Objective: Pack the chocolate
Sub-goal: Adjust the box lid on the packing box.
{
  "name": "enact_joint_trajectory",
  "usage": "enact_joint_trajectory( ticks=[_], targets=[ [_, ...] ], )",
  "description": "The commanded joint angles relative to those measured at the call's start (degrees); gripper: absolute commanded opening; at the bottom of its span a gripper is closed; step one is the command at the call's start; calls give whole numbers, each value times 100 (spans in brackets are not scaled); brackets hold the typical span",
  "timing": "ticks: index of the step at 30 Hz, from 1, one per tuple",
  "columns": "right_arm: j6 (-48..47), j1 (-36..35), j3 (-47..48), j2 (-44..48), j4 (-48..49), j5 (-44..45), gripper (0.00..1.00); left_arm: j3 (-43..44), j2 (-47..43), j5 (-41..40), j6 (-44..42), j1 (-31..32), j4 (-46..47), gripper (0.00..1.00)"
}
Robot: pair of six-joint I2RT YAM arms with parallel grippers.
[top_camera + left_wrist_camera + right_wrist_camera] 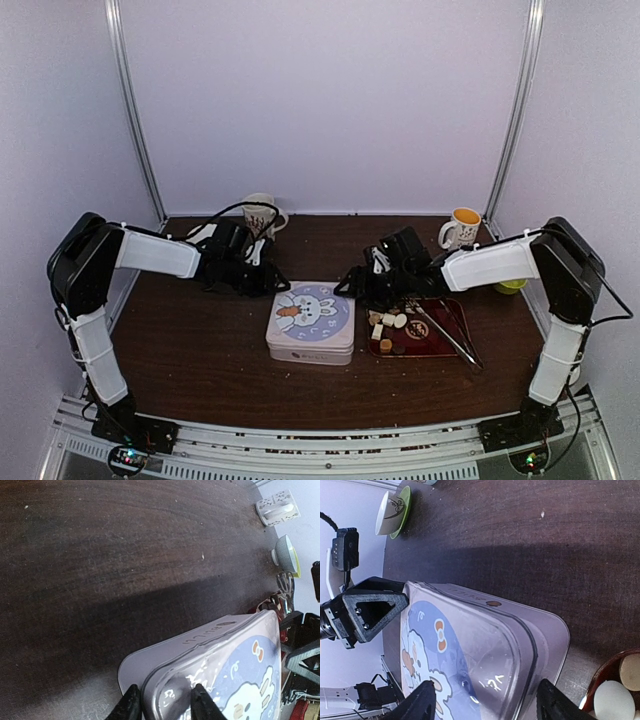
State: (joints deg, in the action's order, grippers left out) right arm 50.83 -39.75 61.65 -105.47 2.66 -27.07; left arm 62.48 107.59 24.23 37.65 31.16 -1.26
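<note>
The chocolate (388,322), small white, tan and dark pieces, lies on a red tray (432,345) right of a closed tin (310,322) with a rabbit lid. Two pale pieces of chocolate (612,700) show at the tray's edge. My left gripper (166,706) straddles the tin's back-left lid corner (175,690), jaws narrow, with a thin gap showing at the rim. At the tin's back-right corner (540,630) my right gripper (482,702) stands wide open, touching nothing. In the top view both grippers (265,280) (365,290) flank the tin's far edge.
Long metal tongs (445,330) rest across the red tray. A white mug (262,213) stands at the back left and another mug (462,228) at the back right. A greenish bowl (512,286) sits by the right arm.
</note>
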Motion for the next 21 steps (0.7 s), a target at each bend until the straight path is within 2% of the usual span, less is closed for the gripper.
enact_joint_trajectory(
  ticks=[1, 11, 21],
  targets=[
    [213, -28, -294, 73, 479, -184, 66, 115, 107, 229, -109, 66, 89, 33],
    [611, -216, -1022, 216, 1177, -237, 54, 85, 231, 173, -147, 86, 1, 32],
    [874, -439, -1546, 539, 1600, -229, 53, 51, 251, 115, -185, 171, -81, 32]
  ],
)
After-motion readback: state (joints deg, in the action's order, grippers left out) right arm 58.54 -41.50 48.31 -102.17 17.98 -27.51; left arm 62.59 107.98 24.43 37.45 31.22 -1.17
